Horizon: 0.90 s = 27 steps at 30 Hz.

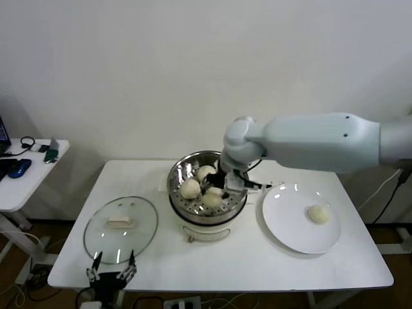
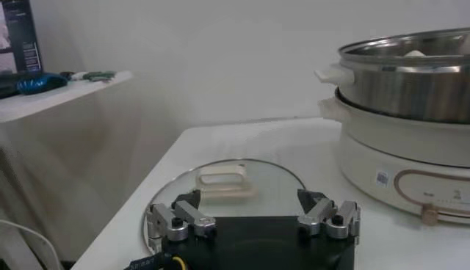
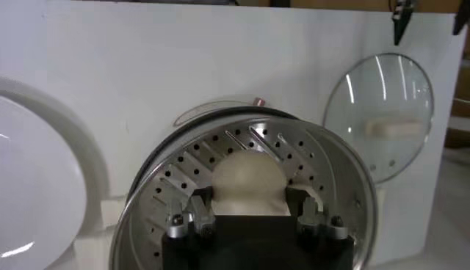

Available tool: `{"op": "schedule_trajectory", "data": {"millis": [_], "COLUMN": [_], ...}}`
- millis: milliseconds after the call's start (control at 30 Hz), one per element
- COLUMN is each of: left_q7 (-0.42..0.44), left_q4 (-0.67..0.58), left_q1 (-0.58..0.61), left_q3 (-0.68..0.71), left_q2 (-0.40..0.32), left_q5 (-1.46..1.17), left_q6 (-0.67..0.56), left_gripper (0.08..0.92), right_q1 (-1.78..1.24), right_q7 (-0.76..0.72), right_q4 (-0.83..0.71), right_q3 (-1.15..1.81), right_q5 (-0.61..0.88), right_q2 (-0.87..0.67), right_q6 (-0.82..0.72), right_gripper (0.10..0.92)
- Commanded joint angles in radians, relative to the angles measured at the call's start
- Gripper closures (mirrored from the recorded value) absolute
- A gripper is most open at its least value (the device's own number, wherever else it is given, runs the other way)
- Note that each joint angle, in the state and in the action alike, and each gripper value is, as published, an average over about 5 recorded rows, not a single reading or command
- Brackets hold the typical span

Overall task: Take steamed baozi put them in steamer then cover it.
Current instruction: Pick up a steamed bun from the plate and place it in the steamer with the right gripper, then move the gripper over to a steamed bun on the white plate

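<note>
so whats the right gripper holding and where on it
The right gripper holds a baozi by its sides, over the steamer floor. The left gripper holds nothing.

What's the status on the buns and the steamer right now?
Right gripper holds a bun inside steamer. Left gripper open by lid. One bun on plate.

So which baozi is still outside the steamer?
The lone baozi on the white plate, right of the steamer. The other three sit inside it, one between the right gripper's fingers.
</note>
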Motion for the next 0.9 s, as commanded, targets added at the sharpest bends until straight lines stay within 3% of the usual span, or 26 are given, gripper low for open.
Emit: {"op": "schedule_trajectory", "data": {"millis": [33, 200, 400, 567, 700, 900], "left_q7": [-0.001, -0.002, -0.003, -0.003, -0.002, -0.001], "left_q4": [-0.001, -0.003, -0.007, -0.010, -0.012, -0.015], "left_q1": [0.001, 0.002, 0.005, 0.007, 0.009, 0.005], "left_q3": [0.005, 0.003, 0.008, 0.008, 0.010, 0.018], "left_q2": [0.000, 0.001, 0.001, 0.002, 0.003, 0.003], "left_q5": [0.002, 0.002, 0.004, 0.005, 0.007, 0.014], "left_q6": [0.000, -0.001, -0.004, -0.004, -0.003, -0.001], "left_gripper": [0.177, 0.177, 0.177, 0.177, 0.177, 0.177], "right_q1": [-0.126, -0.131, -0.126, -0.074, 0.060, 0.324], "right_q7": [0.032, 0.050, 0.052, 0.017, -0.124, -0.349], "right_q4": [-0.069, -0.099, -0.136, -0.130, -0.127, -0.189], "right_q3": [0.012, 0.032, 0.047, 0.067, 0.026, -0.212], "right_q5": [-0.092, -0.091, -0.067, 0.038, 0.238, 0.706], "right_q2": [0.045, 0.046, 0.051, 0.016, -0.049, -0.173], "right_q6": [0.015, 0.016, 0.027, 0.047, 0.071, -0.022], "right_gripper": [0.358, 0.346, 0.223, 0.203, 0.203, 0.203]}}
